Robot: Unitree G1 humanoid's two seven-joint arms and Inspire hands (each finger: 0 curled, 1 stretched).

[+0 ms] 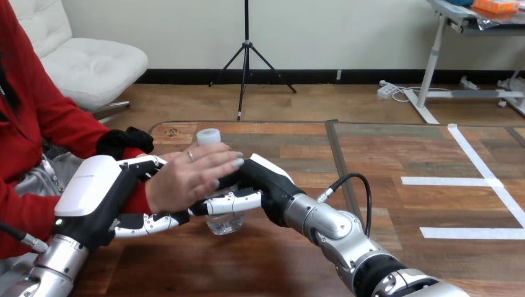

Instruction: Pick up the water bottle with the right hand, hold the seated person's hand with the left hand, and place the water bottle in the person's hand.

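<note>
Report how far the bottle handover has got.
Done: the right hand has the water bottle gripped, and the left hand has its thumb and fingers round the person's wrist. In hand: the bottle sits against the person's hand, whose fingers lie flat over it. Left: the person's grip closing, then the right hand letting go.

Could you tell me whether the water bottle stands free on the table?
No, the right hand and the person's hand are both on the water bottle.
</note>
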